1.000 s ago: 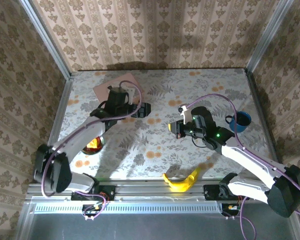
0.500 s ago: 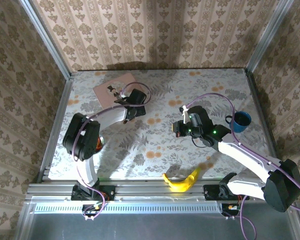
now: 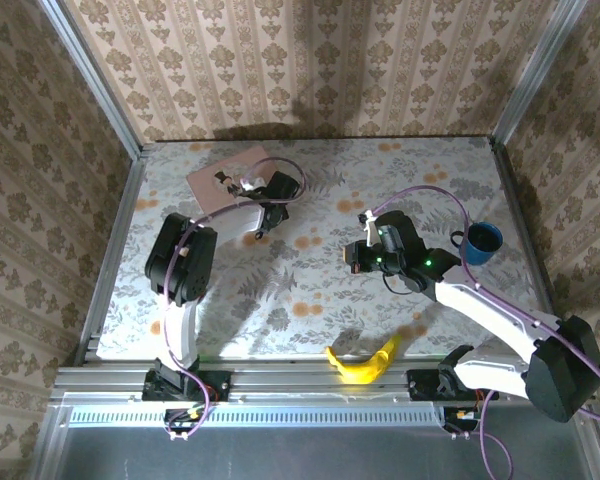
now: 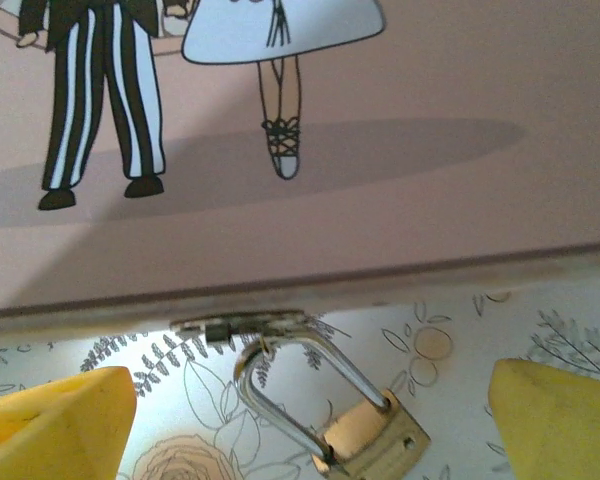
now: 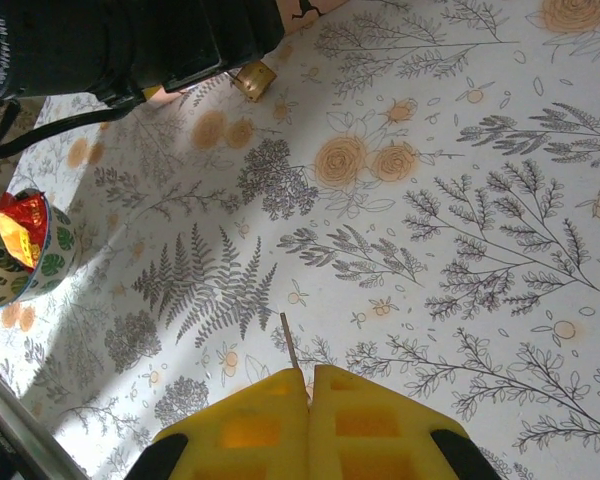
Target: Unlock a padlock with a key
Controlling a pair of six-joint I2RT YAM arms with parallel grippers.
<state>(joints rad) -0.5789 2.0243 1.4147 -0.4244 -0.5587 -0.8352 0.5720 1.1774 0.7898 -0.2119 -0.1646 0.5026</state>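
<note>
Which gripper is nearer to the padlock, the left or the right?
Left. The left gripper is open right at the padlock, beside the pink tin. The right gripper, shut on the key, stands apart, to the padlock's right.

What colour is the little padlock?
Brass-gold padlock with a silvery shackle, clearest in the left wrist view.

The floral table (image 3: 320,290) bears a pink tin (image 3: 208,178), padlock (image 4: 375,445), blue mug (image 3: 477,242), banana (image 3: 365,362) and patterned bowl (image 5: 55,265).
</note>
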